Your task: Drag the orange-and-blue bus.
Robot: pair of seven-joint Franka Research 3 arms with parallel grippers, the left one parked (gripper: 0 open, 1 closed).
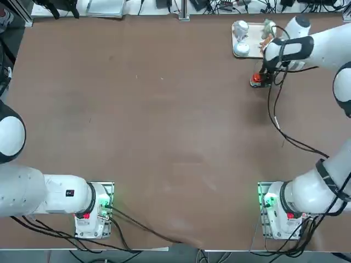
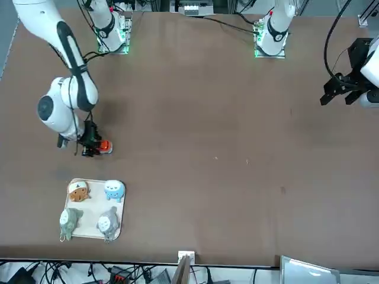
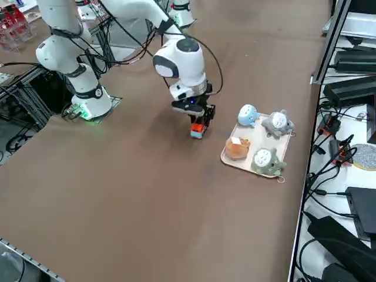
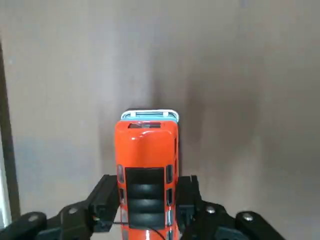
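Right gripper (image 4: 146,212) pinching the bus (image 4: 147,172) by its flanks — light, rigid, glossy, probably rolling easily on wheels.

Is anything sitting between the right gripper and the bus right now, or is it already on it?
Nothing is between them. The right gripper already has a finger on each side of the bus. The tray of figurines sits beside it, apart from the bus, so a drag toward it would be blocked.

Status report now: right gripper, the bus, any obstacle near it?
Right gripper low at table, shut on orange-and-blue bus. Bus on its wheels. Tray of figurines close by, not touching.
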